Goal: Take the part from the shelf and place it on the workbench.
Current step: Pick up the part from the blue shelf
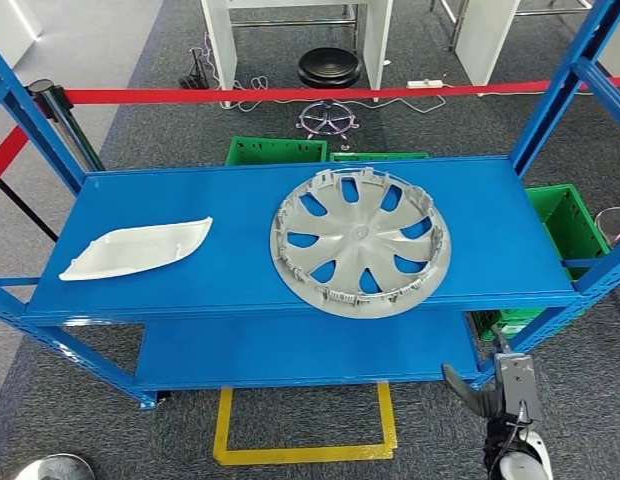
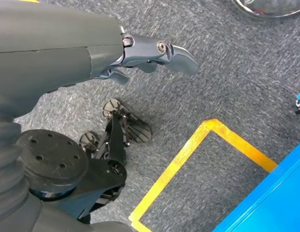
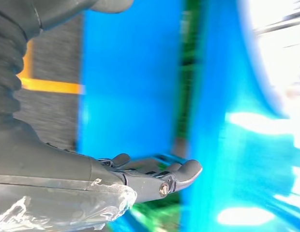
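Note:
A grey wheel cover (image 1: 360, 240) lies flat on the blue shelf's top level (image 1: 239, 270), right of its middle. On the left of the same level rests a long white plastic part (image 1: 137, 248). My right hand (image 1: 484, 400) is low at the shelf's front right corner, below the top level, fingers apart and holding nothing. In the right wrist view that hand (image 3: 159, 176) reaches toward blurred blue shelf surfaces (image 3: 134, 87). My left hand (image 2: 156, 50) hangs over the grey carpet with its fingers stretched out and nothing in it.
A lower blue shelf level (image 1: 292, 350) sits under the top one, with blue uprights at the corners. Green crates (image 1: 275, 151) (image 1: 571, 225) stand behind and to the right. Red barrier tape (image 1: 292, 95) runs across the back. A yellow floor outline (image 1: 303, 452) lies in front.

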